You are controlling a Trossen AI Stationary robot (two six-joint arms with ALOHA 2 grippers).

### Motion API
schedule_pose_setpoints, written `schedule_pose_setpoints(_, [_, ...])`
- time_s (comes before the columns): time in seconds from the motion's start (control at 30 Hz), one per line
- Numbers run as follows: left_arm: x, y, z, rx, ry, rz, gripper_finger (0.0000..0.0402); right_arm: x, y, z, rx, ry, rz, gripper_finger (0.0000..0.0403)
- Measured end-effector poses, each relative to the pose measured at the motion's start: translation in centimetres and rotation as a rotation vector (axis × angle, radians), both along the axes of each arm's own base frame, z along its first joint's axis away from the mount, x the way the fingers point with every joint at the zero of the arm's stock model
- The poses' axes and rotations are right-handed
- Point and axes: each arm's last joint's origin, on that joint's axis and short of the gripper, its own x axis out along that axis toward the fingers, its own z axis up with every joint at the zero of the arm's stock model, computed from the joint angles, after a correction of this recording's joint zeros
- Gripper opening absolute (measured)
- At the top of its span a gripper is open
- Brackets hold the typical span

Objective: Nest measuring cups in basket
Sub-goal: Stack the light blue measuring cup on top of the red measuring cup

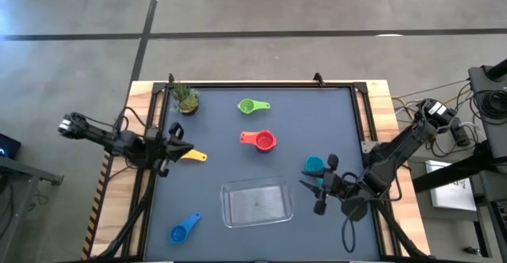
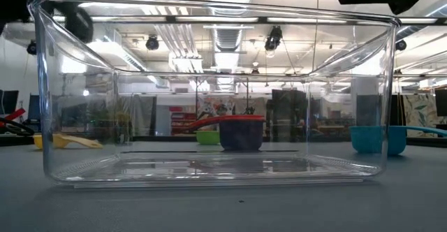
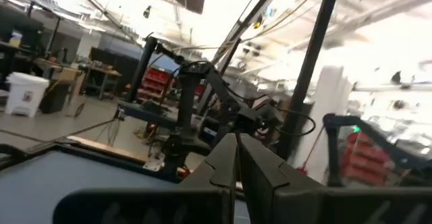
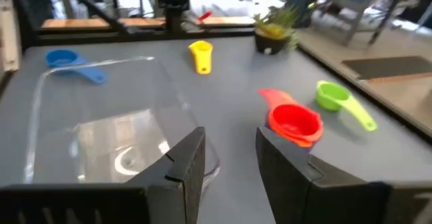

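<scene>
The high view looks straight down on the whole table. The low view sits at tabletop level, close against the clear rectangular plastic basket (image 2: 209,92), which the right wrist view shares.

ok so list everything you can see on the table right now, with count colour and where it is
measuring cups: six in view on the table
green cup: one, far side, centre
red cup: one, nested in a purple cup, middle of the table, beyond the basket
teal cup: one, right of the basket, by the right hand
yellow cup: one, left side, beside the left hand
blue cup: one, near left, left of the basket
basket: one, clear, near centre, nothing in it
potted plant: one, green, far left corner
table: one, dark top
left hand: shut, holding nothing, at the left edge
right hand: fingers apart, empty, just right of the basket
</scene>
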Motion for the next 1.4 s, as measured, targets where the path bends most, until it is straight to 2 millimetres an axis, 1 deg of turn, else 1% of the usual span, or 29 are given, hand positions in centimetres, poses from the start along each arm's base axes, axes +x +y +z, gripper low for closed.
schedule_pose_setpoints(0.07, [1.0, -0.3, 1.5, 0.029, 0.035, 0.028, 0.0, 0.0, -0.1, 0.1, -0.021, -0.014, -0.029, 0.0115])
schedule_pose_setpoints(0.13, [2.4, -0.7, 2.8, 0.074, 0.088, 0.072, 0.0, 0.0, -0.2, 0.1, -0.041, -0.031, -0.061, 0.0112])
schedule_pose_setpoints(0.27, [6.0, -1.8, 4.9, 0.192, 0.227, 0.145, 0.0, -0.1, -0.3, 0.1, -0.05, -0.03, -0.076, 0.0106])
schedule_pose_setpoints(0.33, [8.0, -2.5, 5.7, 0.263, 0.334, 0.164, 0.0, -0.4, -0.5, 0.1, 0.007, -0.017, -0.056, 0.0104])
schedule_pose_setpoints(0.4, [9.9, -3.2, 6.0, 0.303, 0.453, 0.155, 0.0, -0.9, -0.8, 0.2, 0.107, 0.021, -0.02, 0.0105])
schedule_pose_setpoints(0.47, [11.7, -3.8, 6.1, 0.306, 0.533, 0.144, 0.0, -1.5, -1.2, 0.0, 0.185, 0.071, -0.015, 0.0105])
schedule_pose_setpoints(0.57, [13.9, -4.9, 5.7, 0.335, 0.569, 0.129, 0.0, -2.5, -1.9, -0.5, 0.277, 0.159, -0.049, 0.0102])
schedule_pose_setpoints(0.63, [14.9, -5.2, 5.0, 0.354, 0.591, 0.128, 0.0, -3.0, -2.3, -1.0, 0.343, 0.23, -0.081, 0.01])
schedule_pose_setpoints(0.73, [15.6, -5.4, 4.0, 0.355, 0.579, 0.133, 0.0, -3.5, -2.5, -1.9, 0.402, 0.32, -0.143, 0.0098])
schedule_pose_setpoints(0.83, [15.7, -5.3, 2.9, 0.348, 0.521, 0.142, 0.0, -3.8, -2.6, -2.7, 0.433, 0.385, -0.209, 0.0097])
schedule_pose_setpoints(0.93, [15.2, -4.6, 2.0, 0.35, 0.477, 0.163, 0.0, -4.4, -3.1, -3.4, 0.435, 0.444, -0.301, 0.0097])
schedule_pose_setpoints(1.07, [14.6, -3.1, 1.9, 0.316, 0.401, 0.202, 0.0, -5.2, -4.1, -3.7, 0.427, 0.463, -0.457, 0.0097])
schedule_pose_setpoints(1.13, [14.5, -2.5, 1.6, 0.311, 0.36, 0.151, 0.0, -5.6, -5.0, -3.7, 0.437, 0.452, -0.567, 0.0098])
schedule_pose_setpoints(1.2, [14.5, -2.0, 1.5, 0.319, 0.308, 0.055, 0.0, -5.9, -5.5, -3.7, 0.444, 0.476, -0.63, 0.0098])
schedule_pose_setpoints(1.3, [14.7, -1.4, 1.5, 0.31, 0.27, -0.025, 0.0, -5.8, -5.8, -3.8, 0.448, 0.495, -0.642, 0.0098])
schedule_pose_setpoints(1.4, [14.9, -0.9, 1.1, 0.291, 0.29, -0.016, 0.0, -5.4, -5.8, -3.7, 0.422, 0.514, -0.571, 0.0098])
